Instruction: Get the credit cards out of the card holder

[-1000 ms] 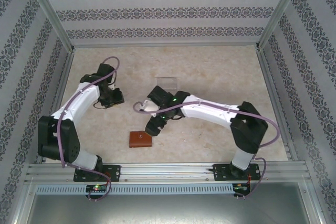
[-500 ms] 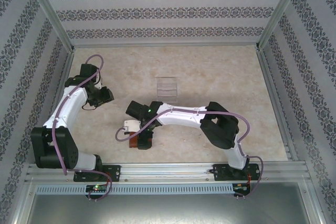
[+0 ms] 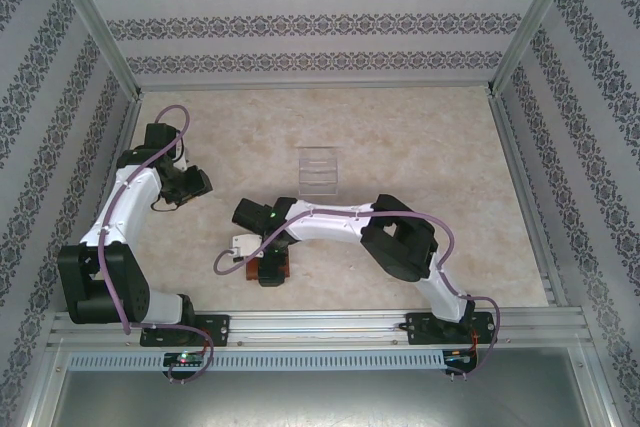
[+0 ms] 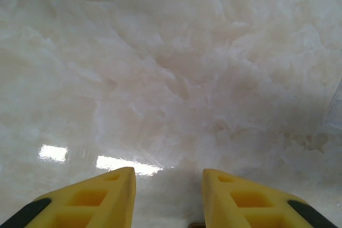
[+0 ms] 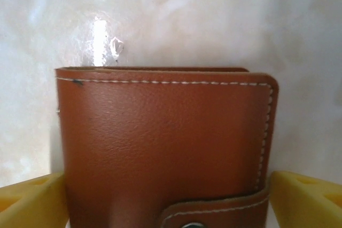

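The reddish-brown leather card holder lies flat, folded shut.

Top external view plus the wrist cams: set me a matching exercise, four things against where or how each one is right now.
Things:
1. card holder
2. clear tray
3. left gripper
4. right gripper

States:
A. over bare table, nothing in its jaws
B. mid-table, apart from both arms
C. jaws astride the card holder
D. folded shut, lying flat near the front edge

Pairs: 1-D, 2-B, 3-A, 4-C
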